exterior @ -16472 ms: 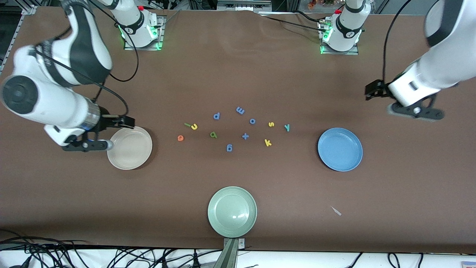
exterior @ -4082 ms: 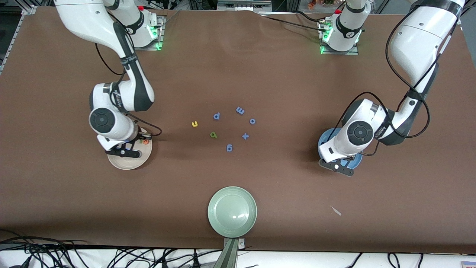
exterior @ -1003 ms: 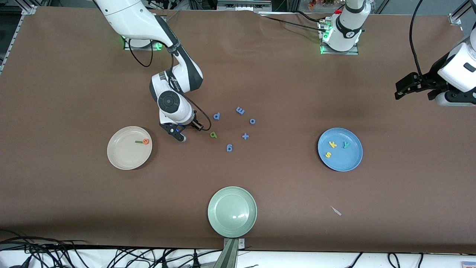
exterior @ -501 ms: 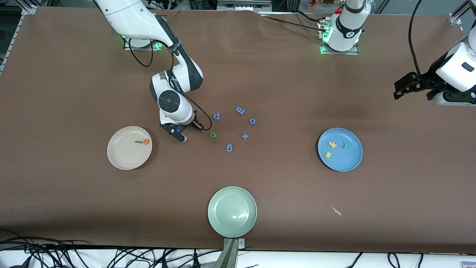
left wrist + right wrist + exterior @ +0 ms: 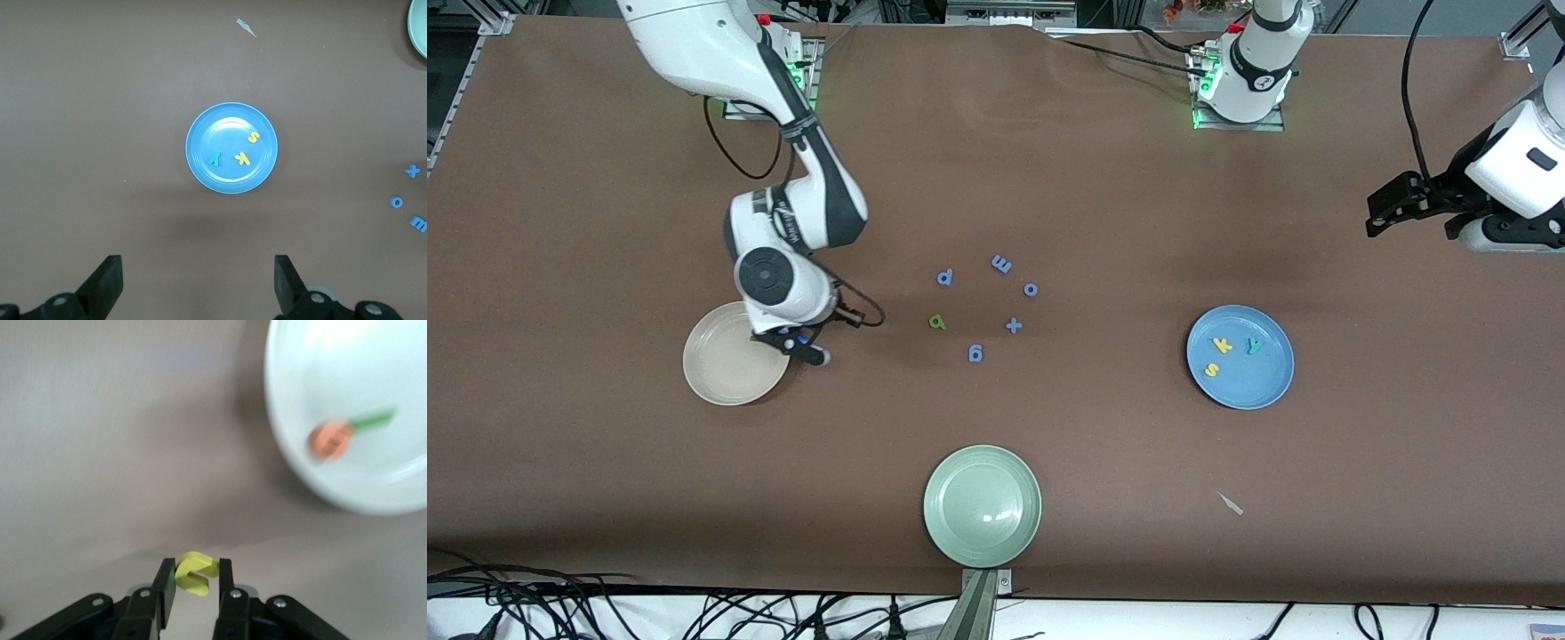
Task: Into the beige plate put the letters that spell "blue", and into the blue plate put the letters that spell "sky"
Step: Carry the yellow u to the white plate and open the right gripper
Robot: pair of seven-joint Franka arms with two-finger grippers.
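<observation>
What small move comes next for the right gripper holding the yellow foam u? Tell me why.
Probably carry it a little farther over the round cream-beige plate, then open. The right gripper is shut on the yellow foam u just beside the plate's rim, where the orange foam e and thin green l already lie. The left gripper waits, open.

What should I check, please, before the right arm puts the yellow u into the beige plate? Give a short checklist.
1. Right gripper shut on the yellow u: ok.
2. Gripper over the beige plate: not ok, it hangs at the plate's rim.
3. Orange e and thin green l lie in the beige plate: ok.
4. Green b in the plate: not ok, it lies on the table.
5. Left gripper open, waiting away from the plates: ok.
6. Blue plate holds s, k, y: ok.
</observation>
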